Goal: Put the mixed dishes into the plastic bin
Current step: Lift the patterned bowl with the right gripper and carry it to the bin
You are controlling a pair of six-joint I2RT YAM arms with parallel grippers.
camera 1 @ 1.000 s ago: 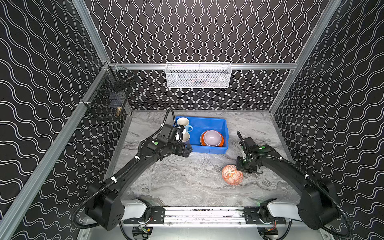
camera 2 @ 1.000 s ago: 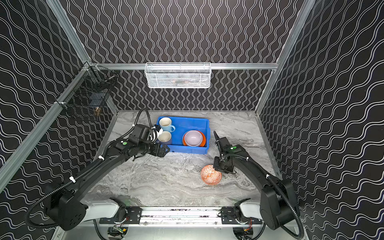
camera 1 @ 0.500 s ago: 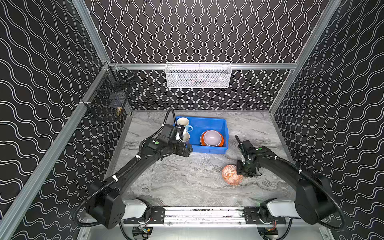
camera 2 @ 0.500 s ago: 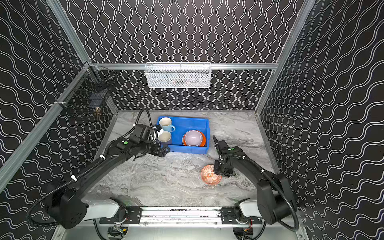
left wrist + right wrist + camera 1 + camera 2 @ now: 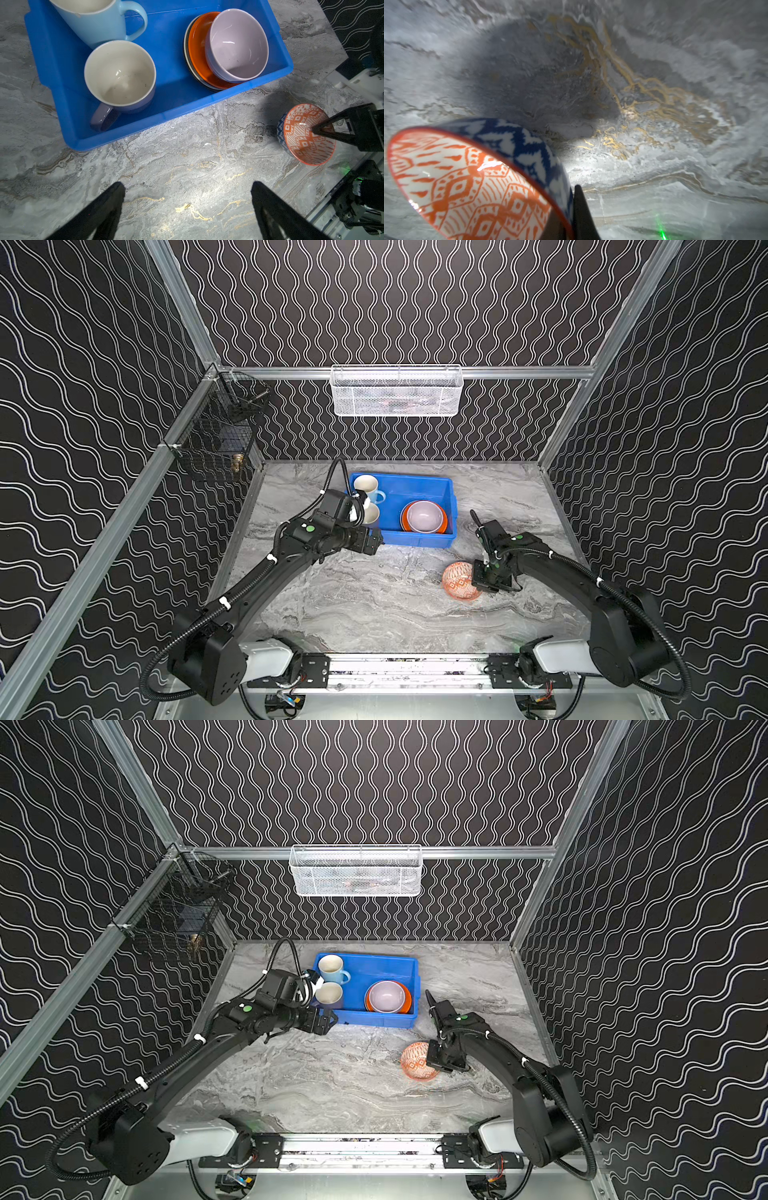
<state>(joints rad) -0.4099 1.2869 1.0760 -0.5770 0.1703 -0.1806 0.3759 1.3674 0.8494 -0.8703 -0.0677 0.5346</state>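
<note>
Marble tabletop (image 5: 374,614) bears the orange-white patterned bowl (image 5: 457,587), likely stiff, slick and breakable, right gripper (image 5: 478,580) pinching its right rim; left gripper (image 5: 188,187) gapes empty.

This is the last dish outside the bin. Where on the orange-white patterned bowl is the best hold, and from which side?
Its rim wall, from above, on the side facing the right gripper: the orange-white patterned bowl is mouth-up with a thin, flaring wall, so one jaw goes inside, one outside, as that gripper pinches it now.
</note>
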